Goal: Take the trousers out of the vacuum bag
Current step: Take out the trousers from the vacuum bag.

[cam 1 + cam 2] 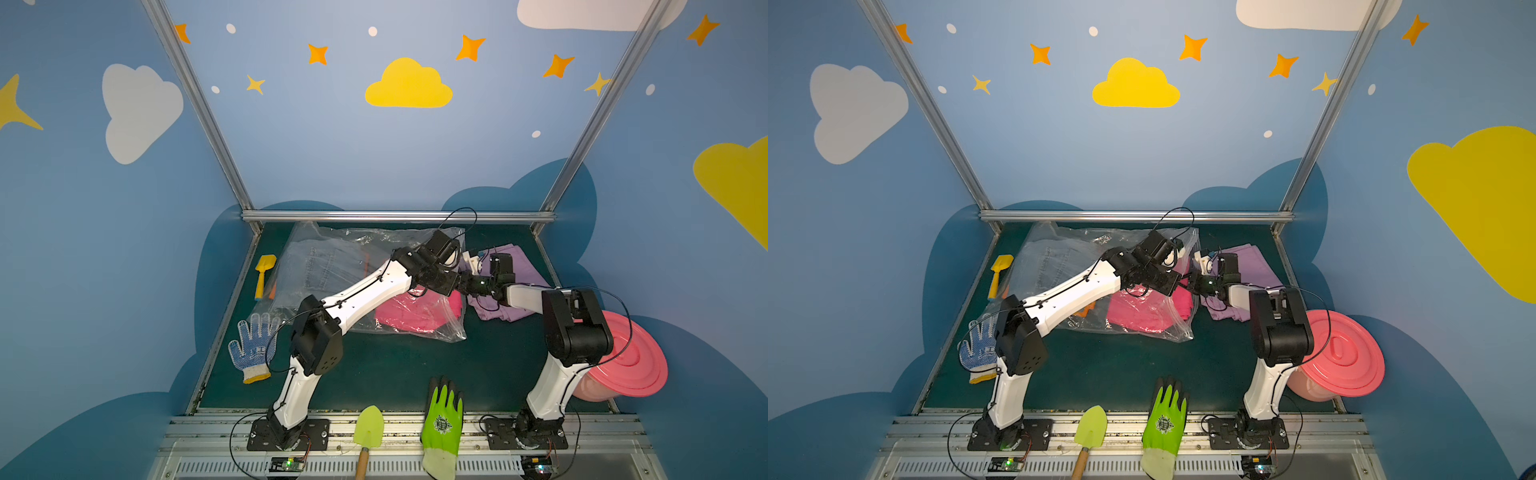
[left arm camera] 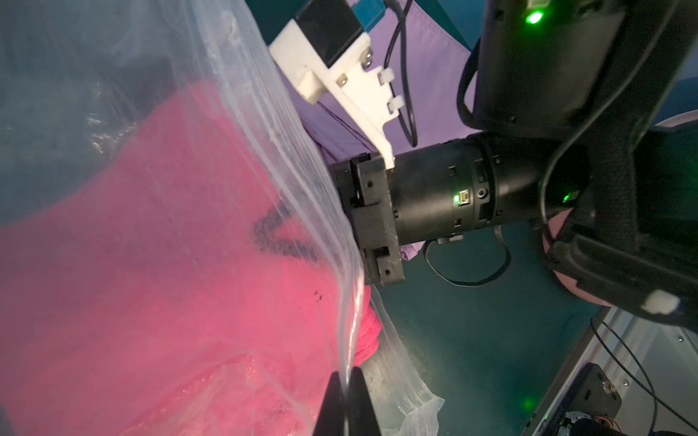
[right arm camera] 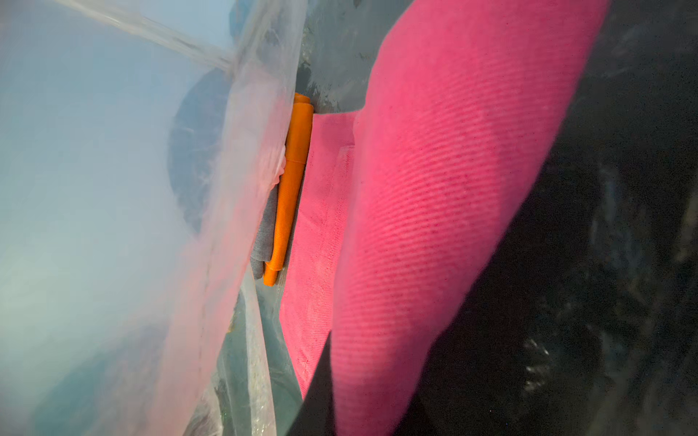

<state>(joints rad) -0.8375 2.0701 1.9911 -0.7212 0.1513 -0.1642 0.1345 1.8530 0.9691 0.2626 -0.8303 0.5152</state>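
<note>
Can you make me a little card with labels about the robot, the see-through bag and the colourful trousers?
Bag holder: left gripper, shut on the vacuum bag edge
Inside bag: right gripper, shut on the pink trousers
Already out: lilac trousers, on the table
Not out yet: pink trousers, denim trousers, orange trousers

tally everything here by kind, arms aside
folded cloth trousers: 4, lilac, hot pink, light blue denim, orange
clear plastic vacuum bag: 1
gloves: 2, green, blue-dotted white
spades: 2, yellow, lime green
pink lidded bucket: 1
total: 10
</note>
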